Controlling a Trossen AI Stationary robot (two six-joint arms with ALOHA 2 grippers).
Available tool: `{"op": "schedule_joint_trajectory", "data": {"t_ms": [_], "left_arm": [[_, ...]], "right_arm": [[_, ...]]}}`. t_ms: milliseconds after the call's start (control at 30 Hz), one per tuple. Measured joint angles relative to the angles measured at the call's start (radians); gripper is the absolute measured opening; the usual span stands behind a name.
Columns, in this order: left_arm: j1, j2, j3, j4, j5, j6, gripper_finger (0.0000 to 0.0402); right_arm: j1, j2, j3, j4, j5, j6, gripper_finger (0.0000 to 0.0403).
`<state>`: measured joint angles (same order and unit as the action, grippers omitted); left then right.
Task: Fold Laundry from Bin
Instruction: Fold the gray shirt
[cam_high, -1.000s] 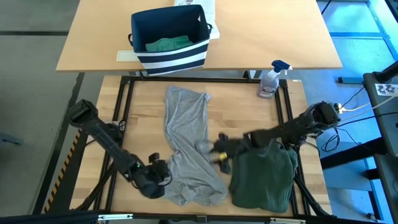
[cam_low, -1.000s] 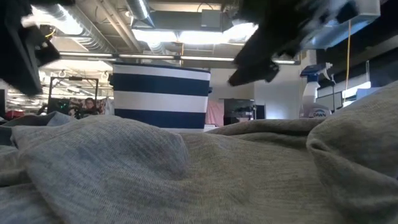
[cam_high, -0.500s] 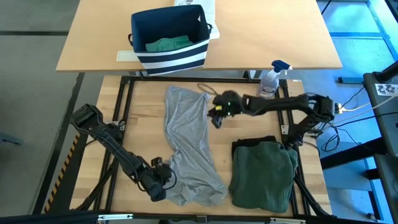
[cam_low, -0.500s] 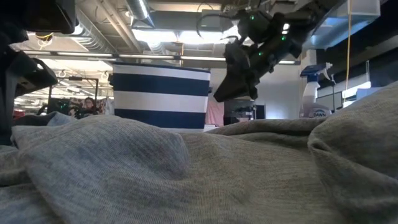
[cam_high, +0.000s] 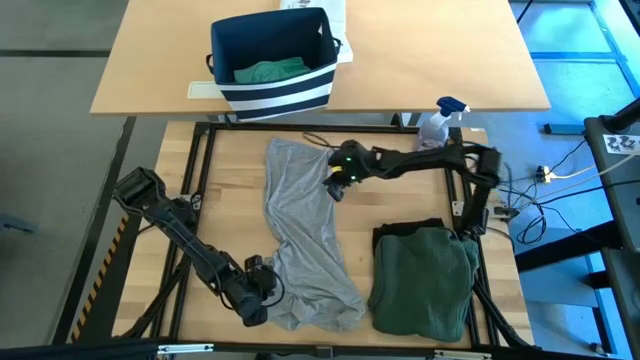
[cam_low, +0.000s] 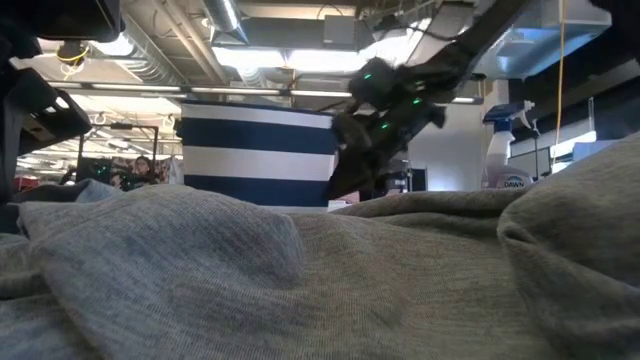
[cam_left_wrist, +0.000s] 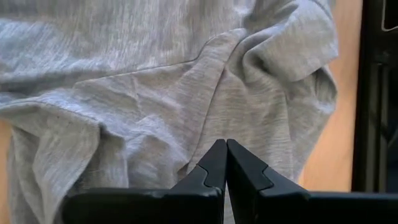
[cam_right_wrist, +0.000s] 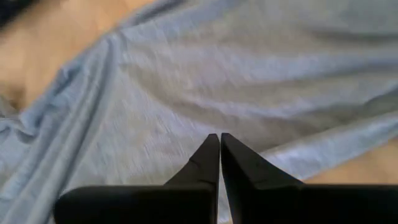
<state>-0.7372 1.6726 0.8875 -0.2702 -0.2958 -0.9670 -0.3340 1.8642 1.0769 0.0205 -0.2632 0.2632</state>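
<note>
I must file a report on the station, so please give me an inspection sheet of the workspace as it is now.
Surface: wooden table, bare wood around the garments.
Job's things: light grey garment spread lengthwise; dark green garment folded beside it; bin on the rear table, teal-green cloth inside.
Clutter: spray bottle at the far edge; white printed box behind the bin.
Grippers: left gripper shut at the grey garment's near end; right gripper shut over its far end; whether either pinches cloth is not visible.
Cables: cables on the floor right of the table.
Surroundings: ceiling lights; a person far off.
</note>
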Motion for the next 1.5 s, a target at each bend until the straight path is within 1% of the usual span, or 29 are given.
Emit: {"op": "schedule_joint_trajectory", "data": {"t_ms": [67, 133, 200, 333, 400, 500, 567, 667, 767, 833, 1000, 1100, 1267, 1500], "left_arm": [[-0.004, 0.000, 0.000, 0.014, 0.000, -0.012, 0.0004], [-0.006, 0.000, 0.000, 0.009, 0.003, -0.026, 0.0004], [-0.014, 0.000, 0.000, 0.003, 0.012, -0.050, 0.0004], [-0.034, 0.001, 0.000, -0.051, 0.028, -0.123, 0.0004], [-0.038, 0.009, 0.000, -0.068, 0.024, -0.152, 0.0004], [-0.033, 0.047, 0.000, -0.071, -0.006, -0.163, 0.0004], [-0.020, 0.082, 0.000, -0.058, 0.001, -0.169, 0.0004], [-0.008, 0.126, 0.006, -0.044, 0.038, -0.192, 0.0004], [-0.017, 0.138, 0.008, -0.037, 0.076, -0.205, 0.0004], [-0.038, 0.134, 0.008, -0.034, 0.100, -0.210, 0.0004], [-0.105, 0.107, 0.003, -0.058, 0.220, -0.287, 0.0002], [-0.137, 0.104, 0.003, -0.066, 0.252, -0.341, 0.0002], [-0.155, 0.103, 0.003, -0.086, 0.254, -0.383, 0.0001], [-0.161, 0.045, -0.005, -0.133, 0.198, -0.387, 0.0000]], "right_arm": [[0.000, 0.049, 0.055, -0.061, -0.011, 0.001, 0.0017], [0.000, 0.090, 0.109, -0.117, 0.006, -0.008, 0.0014], [-0.002, 0.118, 0.158, -0.180, 0.037, -0.025, 0.0010], [-0.012, 0.153, 0.227, -0.302, 0.149, -0.067, 0.0003], [-0.023, 0.166, 0.249, -0.339, 0.175, -0.083, 0.0002], [-0.046, 0.186, 0.259, -0.345, 0.151, -0.086, 0.0004], [-0.057, 0.194, 0.259, -0.347, 0.128, -0.085, 0.0004], [-0.068, 0.197, 0.259, -0.367, 0.114, -0.086, 0.0004], [-0.076, 0.197, 0.260, -0.387, 0.113, -0.086, 0.0004], [-0.088, 0.196, 0.261, -0.397, 0.113, -0.087, 0.0004], [-0.137, 0.196, 0.261, -0.413, 0.110, -0.088, 0.0004], [-0.165, 0.196, 0.261, -0.414, 0.111, -0.088, 0.0004], [-0.187, 0.196, 0.261, -0.413, 0.110, -0.102, 0.0004], [-0.184, 0.196, 0.318, -0.476, 0.116, -0.139, 0.0004]]}}
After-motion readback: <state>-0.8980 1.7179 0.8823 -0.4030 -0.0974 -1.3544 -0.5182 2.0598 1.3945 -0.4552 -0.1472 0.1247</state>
